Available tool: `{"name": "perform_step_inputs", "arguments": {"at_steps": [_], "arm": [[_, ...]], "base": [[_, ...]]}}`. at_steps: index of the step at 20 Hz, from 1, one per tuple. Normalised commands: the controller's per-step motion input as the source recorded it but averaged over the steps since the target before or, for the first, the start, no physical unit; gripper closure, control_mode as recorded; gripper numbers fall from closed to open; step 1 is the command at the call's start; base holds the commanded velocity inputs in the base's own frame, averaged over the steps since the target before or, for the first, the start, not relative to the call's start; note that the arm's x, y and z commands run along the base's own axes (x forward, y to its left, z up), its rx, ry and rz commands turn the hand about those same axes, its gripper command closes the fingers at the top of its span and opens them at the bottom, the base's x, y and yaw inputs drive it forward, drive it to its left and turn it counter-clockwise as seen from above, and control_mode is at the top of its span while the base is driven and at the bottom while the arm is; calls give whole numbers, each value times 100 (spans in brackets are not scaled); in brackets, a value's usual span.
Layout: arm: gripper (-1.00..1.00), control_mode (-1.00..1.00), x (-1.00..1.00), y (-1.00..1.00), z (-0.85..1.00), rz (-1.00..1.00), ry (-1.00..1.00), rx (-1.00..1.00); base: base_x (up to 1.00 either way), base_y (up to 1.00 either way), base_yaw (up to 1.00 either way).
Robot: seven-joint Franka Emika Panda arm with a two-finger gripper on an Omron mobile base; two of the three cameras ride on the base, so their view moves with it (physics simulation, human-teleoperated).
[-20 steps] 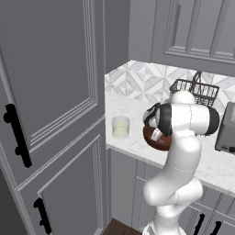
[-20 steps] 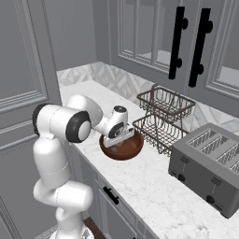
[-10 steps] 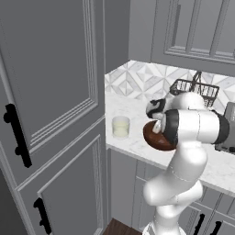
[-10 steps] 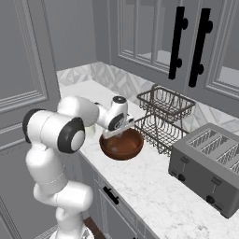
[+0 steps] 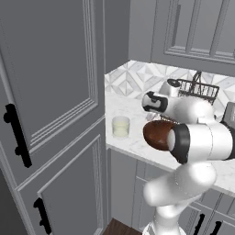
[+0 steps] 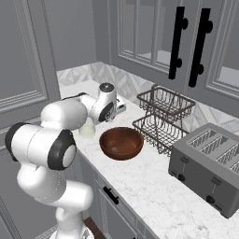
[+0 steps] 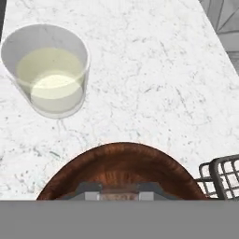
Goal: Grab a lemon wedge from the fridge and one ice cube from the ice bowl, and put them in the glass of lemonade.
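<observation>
Hand view looks down on a white marbled table (image 7: pixel 154 70) where the glass of lemonade (image 7: pixel 49 70) stands upright at the upper left, pale yellow liquid filling its lower part. Below it, at the bottom of that view, curves the rim of a brown wooden bowl (image 7: pixel 121 170), near the glass but not touching it, and a corner of a dark wire basket (image 7: pixel 223 175) shows at the lower right. The pincer (image 7: pixel 120 192) sits at the very bottom edge over the bowl; between its two grey tips there seems to be a small pale piece, but it is too blurred to name, so I cannot tell whether the tips are clamped on something or simply standing a little apart. From the left base view the white arm (image 5: pixel 197 142) rises at the lower right and bends over the table (image 5: pixel 137 144), its wrist above the bowl (image 5: pixel 156 133), with the glass of lemonade (image 5: pixel 120 126) just to the left near the table's front edge and beside a tall grey panelled cabinet (image 5: pixel 50 105) with black handles. From the right base view the bowl (image 6: pixel 121 142) lies in front of a two-tier wire basket (image 6: pixel 161 116), a grey toaster (image 6: pixel 210 165) stands further right, and the glass (image 6: pixel 87 128) is mostly hidden behind the arm's wrist (image 6: pixel 105 105).
</observation>
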Motion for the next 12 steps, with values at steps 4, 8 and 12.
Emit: {"name": "perform_step_inputs", "arguments": {"at_steps": [4, 8, 12], "arm": [[100, -100, 0, 100, 59, 0, -9, 0], [100, -100, 3, 89, 41, 0, 12, 0], [100, -100, 11, 34, 19, 0, 19, 0]], "base": [[0, 0, 0], [0, 0, 0], [0, 0, 0]]}}
